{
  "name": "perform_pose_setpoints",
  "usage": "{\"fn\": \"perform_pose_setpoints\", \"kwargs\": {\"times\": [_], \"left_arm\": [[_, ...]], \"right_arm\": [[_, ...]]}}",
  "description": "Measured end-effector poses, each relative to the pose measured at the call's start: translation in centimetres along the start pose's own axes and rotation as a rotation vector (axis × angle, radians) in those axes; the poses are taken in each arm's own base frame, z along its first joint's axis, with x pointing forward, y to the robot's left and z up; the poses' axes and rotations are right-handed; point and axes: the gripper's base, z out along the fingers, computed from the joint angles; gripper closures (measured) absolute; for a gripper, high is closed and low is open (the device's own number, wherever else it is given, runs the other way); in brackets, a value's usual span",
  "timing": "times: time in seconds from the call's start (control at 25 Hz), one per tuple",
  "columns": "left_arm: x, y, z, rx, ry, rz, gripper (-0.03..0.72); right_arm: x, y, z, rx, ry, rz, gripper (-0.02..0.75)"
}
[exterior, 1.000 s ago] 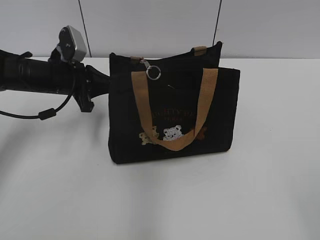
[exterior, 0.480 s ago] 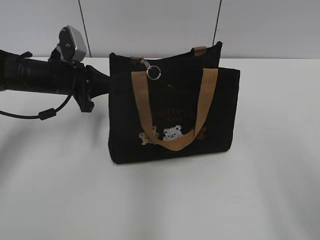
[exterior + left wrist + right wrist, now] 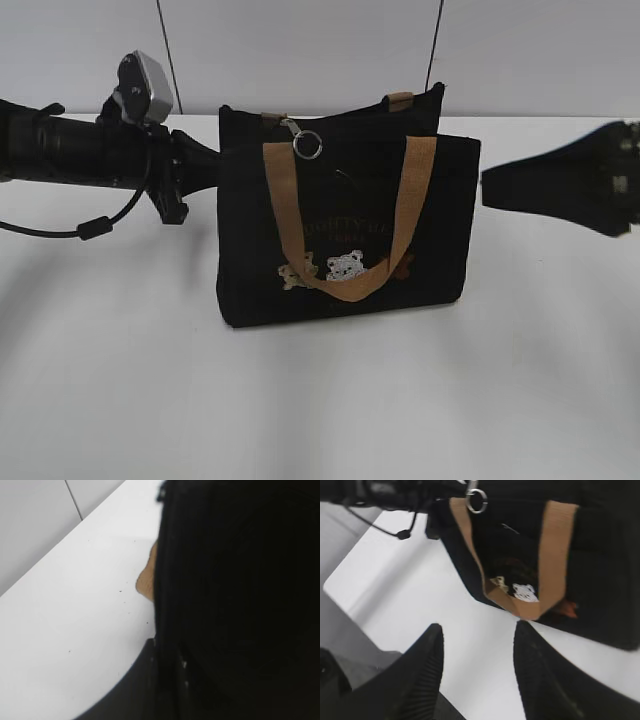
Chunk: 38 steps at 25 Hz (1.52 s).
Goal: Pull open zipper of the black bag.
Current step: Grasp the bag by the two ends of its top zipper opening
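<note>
Black bag (image 3: 345, 230): small fabric tote, upright on white table (image 3: 320, 400), near the middle, front panel toward the exterior camera. Tan webbing handle (image 3: 350, 225) draped down the front in a U, over faint lettering and small bear figures (image 3: 345, 267).

Zipper (image 3: 300, 132): along the top edge; silver clasp and round metal ring hanging over the front at the upper left, just beside the left leg of the handle. Also seen at the top of the right wrist view (image 3: 476, 501).

Right gripper (image 3: 477, 650): in from the right edge of the exterior view (image 3: 560, 185), level with the bag's upper half, close to its right side but apart from it. Ribbed fingers (image 3: 422, 670) spread, nothing between them; bag front ahead in the wrist view, white table below.

Left gripper (image 3: 205, 165): against the bag's left end at upper height, tips hidden behind black fabric. Wrist view about half filled by dark cloth; jaws closed, hold on fabric not discernible. Grey camera box (image 3: 145, 85) atop the arm, black cable (image 3: 80, 228) looping beneath.

Rear: second tan handle tab (image 3: 400, 100) at the back panel's top edge; grey panelled wall (image 3: 300, 50) behind.
</note>
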Motion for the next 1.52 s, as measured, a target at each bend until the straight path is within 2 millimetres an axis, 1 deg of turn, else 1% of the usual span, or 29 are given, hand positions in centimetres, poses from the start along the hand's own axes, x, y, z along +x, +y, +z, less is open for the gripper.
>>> {"fn": "perform_pose_setpoints", "kwargs": {"times": [0.12,0.2,0.32,0.44,0.52,0.56,0.68,0.76,0.88,1.0,1.08,1.28,1.52], "left_arm": [[0.0,0.0,0.0,0.000,0.000,0.000,0.669],[0.0,0.0,0.0,0.000,0.000,0.000,0.669],[0.0,0.0,0.0,0.000,0.000,0.000,0.669],[0.0,0.0,0.0,0.001,-0.001,0.000,0.669],[0.0,0.0,0.0,0.002,-0.003,0.000,0.669],[0.0,0.0,0.0,0.003,-0.005,0.000,0.669],[-0.1,-0.1,0.0,0.006,-0.009,0.000,0.669],[-0.1,-0.1,0.0,0.006,-0.009,0.000,0.669],[-0.1,-0.1,0.0,0.006,-0.009,0.000,0.669],[-0.1,-0.1,0.0,0.007,-0.010,0.000,0.669],[-0.1,-0.1,0.0,0.007,-0.010,0.000,0.669],[-0.1,-0.1,0.0,0.008,-0.011,0.000,0.669],[-0.1,-0.1,0.0,0.008,-0.011,0.000,0.669]], "right_arm": [[-2.2,-0.9,2.5,-0.123,0.040,-0.123,0.391],[-3.8,-1.4,3.8,-0.181,0.033,-0.213,0.393],[-5.9,-2.2,5.4,-0.232,0.012,-0.279,0.396],[-7.8,-3.1,6.8,-0.246,-0.003,-0.319,0.396],[-9.0,-3.2,7.9,-0.256,0.002,-0.373,0.396],[-9.4,-3.0,8.5,-0.265,0.017,-0.409,0.396],[-10.4,-1.6,10.8,-0.312,0.063,-0.518,0.396],[-10.6,-0.8,12.5,-0.332,0.100,-0.558,0.396],[-10.7,-0.1,14.7,-0.346,0.150,-0.602,0.396],[-10.3,0.0,16.7,-0.366,0.208,-0.622,0.396],[-9.8,-0.5,17.9,-0.360,0.235,-0.614,0.396],[-9.1,-1.9,19.4,-0.302,0.269,-0.609,0.396],[-9.1,-2.5,19.9,-0.259,0.256,-0.607,0.396]]}}
